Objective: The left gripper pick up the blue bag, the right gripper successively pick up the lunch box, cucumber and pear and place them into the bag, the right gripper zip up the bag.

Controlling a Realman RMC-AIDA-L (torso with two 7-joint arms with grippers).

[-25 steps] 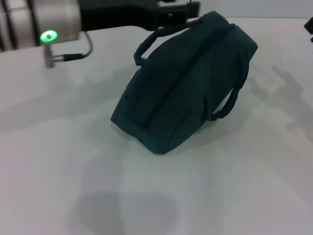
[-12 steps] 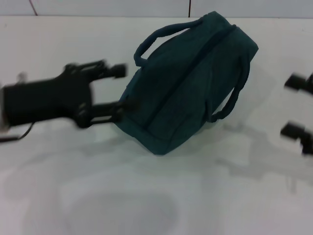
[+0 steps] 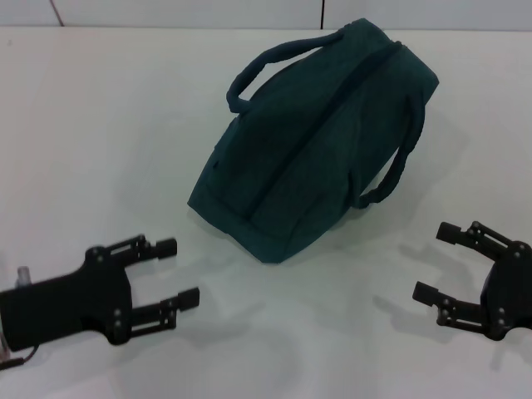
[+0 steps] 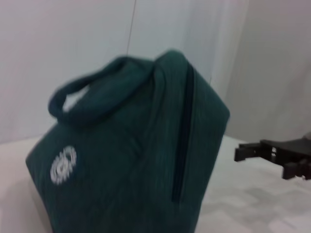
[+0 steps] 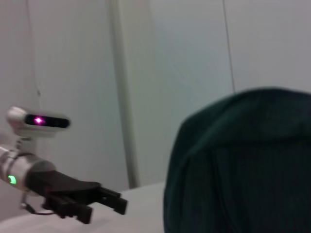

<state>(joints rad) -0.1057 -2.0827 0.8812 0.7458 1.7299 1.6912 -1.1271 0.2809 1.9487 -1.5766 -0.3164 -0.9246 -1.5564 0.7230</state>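
The blue bag [image 3: 316,133] stands upright in the middle of the white table [image 3: 108,125], with its zip line running along the top and both loop handles free. In the left wrist view the blue bag [image 4: 136,160] shows its round white logo [image 4: 63,165]. My left gripper [image 3: 179,271] hovers open at the near left, short of the bag's base and touching nothing. At the near right my right gripper [image 3: 434,262] is open too, pointing toward the bag. The lunch box, cucumber and pear are out of view.
A pale wall [image 3: 249,12] runs behind the table's far edge. The right wrist view shows the bag [image 5: 243,165] close up and the left gripper [image 5: 112,204] beyond it. The right gripper [image 4: 257,158] shows in the left wrist view.
My left arm swung from the bag's far handle down to the near left. The right gripper came in from the right edge to the near right. The bag has not moved.
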